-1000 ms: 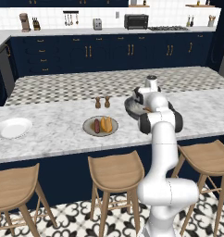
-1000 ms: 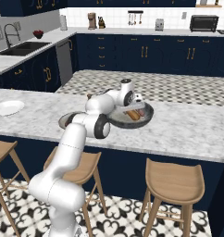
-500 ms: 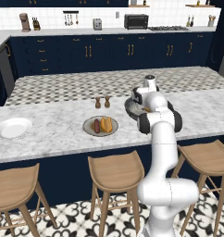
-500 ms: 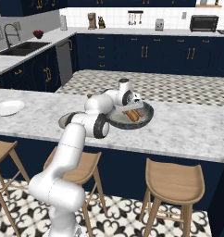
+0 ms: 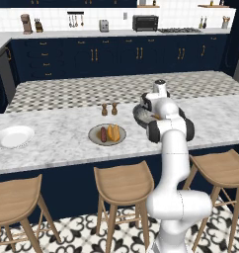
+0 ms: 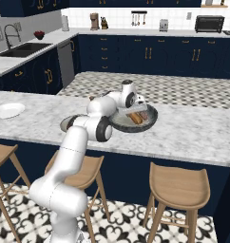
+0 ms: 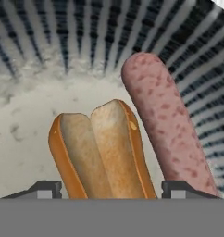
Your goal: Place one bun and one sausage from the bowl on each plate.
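The dark-grey bowl (image 6: 152,119) sits on the island counter, and its rim also peeks past the arm (image 5: 138,114). My gripper (image 6: 141,110) reaches down into it. In the hand view my gripper (image 7: 113,190) is open, with one fingertip (image 7: 46,189) on each side of a split bun (image 7: 102,148). A speckled pink sausage (image 7: 162,115) lies just right of the bun, close to the right fingertip. The beige plate (image 5: 95,139) holds a bun (image 5: 113,132) and a sausage (image 5: 103,134). The white plate (image 5: 14,137) lies bare at the far left.
Two small shakers (image 5: 109,108) stand behind the beige plate. Wooden stools (image 5: 122,184) line the near side of the island. The beige plate (image 6: 65,123) shows partly behind my forearm, and the white plate (image 6: 8,110) lies far left.
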